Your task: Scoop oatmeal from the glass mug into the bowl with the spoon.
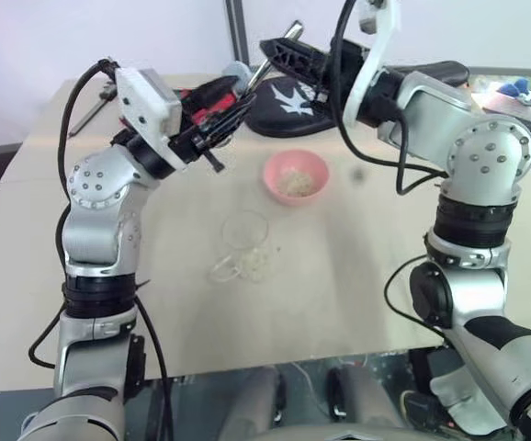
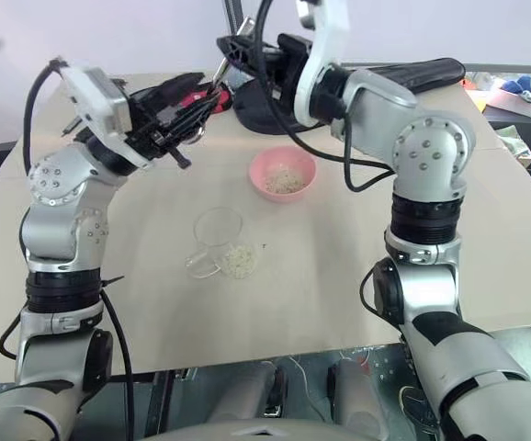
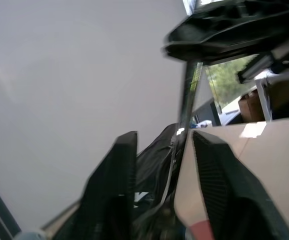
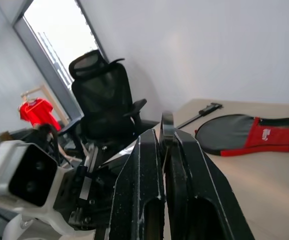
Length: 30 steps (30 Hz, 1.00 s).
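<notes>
Bench [image 1: 357,303]: pale beige top carrying all the task things; a black and red racket cover [image 4: 254,134] lies at its far side, and a dark slim caliper tool [image 4: 200,113] lies to the robot's left of the cover.
Right arm: raised over the far middle of the bench, its gripper [image 1: 279,55] pointing toward the robot's left; in the right wrist view its two black fingers [image 4: 144,180] are clenched on the thin handle of the spoon [image 1: 267,62].
Left arm: raised at the far left of the bench, its gripper [image 1: 224,119] aimed toward the right gripper; in the left wrist view its fingers [image 3: 119,170] stand apart with the spoon's handle running between them, and contact cannot be told.
Bowl [image 1: 295,176]: pink, upright on the bench near the middle, below the two grippers, with oatmeal [image 1: 295,182] in its bottom.
Glass mug [image 1: 245,231]: clear, on the bench just nearer the robot than the bowl and apart from it; whether it stands or lies cannot be told.
Oatmeal flakes [image 2: 240,260]: a small pale heap inside the mug, at its bottom.
</notes>
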Tool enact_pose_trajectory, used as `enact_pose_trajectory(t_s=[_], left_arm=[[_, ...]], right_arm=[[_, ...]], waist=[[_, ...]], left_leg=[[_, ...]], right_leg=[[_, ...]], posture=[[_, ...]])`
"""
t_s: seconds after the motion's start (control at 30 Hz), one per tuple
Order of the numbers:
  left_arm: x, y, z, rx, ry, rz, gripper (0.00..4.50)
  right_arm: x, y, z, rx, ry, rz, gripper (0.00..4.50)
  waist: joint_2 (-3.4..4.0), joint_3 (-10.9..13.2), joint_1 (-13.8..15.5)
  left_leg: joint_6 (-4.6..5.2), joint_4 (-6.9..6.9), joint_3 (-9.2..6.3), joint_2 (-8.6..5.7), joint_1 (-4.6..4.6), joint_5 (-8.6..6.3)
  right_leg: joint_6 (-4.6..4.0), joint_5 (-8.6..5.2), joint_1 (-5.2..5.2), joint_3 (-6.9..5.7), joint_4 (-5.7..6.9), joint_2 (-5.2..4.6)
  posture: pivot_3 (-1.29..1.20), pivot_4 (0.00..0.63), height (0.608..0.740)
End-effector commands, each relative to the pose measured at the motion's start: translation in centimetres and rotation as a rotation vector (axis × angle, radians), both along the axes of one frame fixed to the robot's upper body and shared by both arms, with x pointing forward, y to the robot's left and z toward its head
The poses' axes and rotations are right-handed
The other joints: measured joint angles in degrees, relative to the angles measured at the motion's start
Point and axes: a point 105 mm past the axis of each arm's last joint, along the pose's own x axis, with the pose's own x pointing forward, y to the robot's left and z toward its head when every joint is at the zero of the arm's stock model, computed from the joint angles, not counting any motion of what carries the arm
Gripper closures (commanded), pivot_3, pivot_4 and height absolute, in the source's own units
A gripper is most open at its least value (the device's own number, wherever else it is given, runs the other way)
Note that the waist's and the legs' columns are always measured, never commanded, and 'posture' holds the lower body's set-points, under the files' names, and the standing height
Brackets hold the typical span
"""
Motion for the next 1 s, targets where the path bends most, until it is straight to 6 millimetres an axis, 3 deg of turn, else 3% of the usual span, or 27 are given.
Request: enact_pose_trajectory(t_s=[0.03, 0.13, 0.23, 0.33, 0.5, 0.6, 0.73, 0.93, 1.0], left_arm=[[2.0, 4.0, -1.3, -0.162, 0.170, 0.153, 1.16], [3.2, 5.7, -3.8, -0.214, 0.292, 0.224, 0.03], [4.3, 6.8, -6.2, -0.238, 0.371, 0.293, 0.03], [5.0, 6.2, -10.3, -0.175, 0.459, 0.308, 0.03], [5.3, 5.2, -13.1, -0.199, 0.532, 0.279, 0.03], [4.0, 5.2, -12.2, -0.282, 0.545, 0.167, 0.03], [1.4, 5.7, -10.9, -0.258, 0.532, 0.026, 0.03], [-2.1, 6.6, -10.7, -0.159, 0.538, -0.028, 0.03], [-4.3, 7.0, -11.0, -0.127, 0.558, -0.052, 0.03]], right_arm=[[0.0, -3.9, 2.0, 0.115, -0.028, -0.110, 4.50], [0.7, -6.8, 1.8, 0.164, -0.006, -0.213, 4.50], [2.0, -8.6, 1.5, 0.206, 0.027, -0.283, 4.50], [1.3, -10.6, 1.4, 0.238, 0.013, -0.342, 4.50], [-0.2, -13.1, 0.2, 0.224, 0.008, -0.449, 4.50], [-1.6, -14.2, -1.4, 0.210, 0.026, -0.494, 4.50], [-2.6, -14.9, -3.0, 0.197, 0.061, -0.521, 4.50], [-3.1, -16.1, -5.1, 0.187, 0.131, -0.553, 4.50], [-3.1, -16.4, -5.6, 0.182, 0.150, -0.558, 4.50]], waist=[[0.00, 0.00, 0.04], [0.00, 0.00, 0.11], [0.00, 0.00, 0.08], [0.00, 0.00, 0.06], [0.00, -0.01, 0.32], [-0.01, -0.02, 0.28], [0.02, 0.00, -0.25], [0.05, -0.02, 0.01], [0.05, -0.02, -0.03]], left_leg=[[0.00, 0.02, -0.01, 0.00, 0.00, 0.00], [0.00, 0.03, -0.01, -0.01, 0.01, 0.00], [0.00, 0.04, 0.01, -0.02, 0.00, 0.00], [0.00, 0.02, 0.02, -0.01, 0.02, 0.00], [0.00, -0.01, 0.03, -0.01, -0.03, 0.00], [0.00, 0.00, 0.02, 0.03, -0.05, 0.00], [0.00, -0.02, 0.15, 0.07, -0.05, 0.00], [0.00, -0.02, 0.17, 0.12, 0.02, 0.00], [0.02, -0.02, 0.18, 0.12, 0.03, -0.01]], right_leg=[[0.00, 0.00, 0.00, -0.01, 0.00, 0.00], [0.00, 0.00, 0.01, -0.01, 0.02, 0.01], [0.00, 0.00, 0.01, 0.00, 0.03, 0.02], [0.00, 0.00, 0.00, 0.01, 0.05, 0.02], [0.00, 0.00, -0.01, 0.03, -0.02, 0.00], [0.00, 0.00, -0.03, 0.03, 0.01, -0.01], [0.00, 0.00, -0.09, 0.16, 0.05, 0.00], [0.00, 0.00, -0.03, 0.18, 0.06, 0.03], [0.00, 0.00, 0.00, 0.20, 0.02, 0.02]], posture=[[0.00, 0.150, 0.740], [0.00, 0.150, 0.740], [0.00, 0.150, 0.740], [0.00, 0.150, 0.740], [0.00, 0.150, 0.740], [0.00, 0.150, 0.740], [0.00, 0.150, 0.740], [0.00, 0.150, 0.740], [0.00, 0.150, 0.740]])
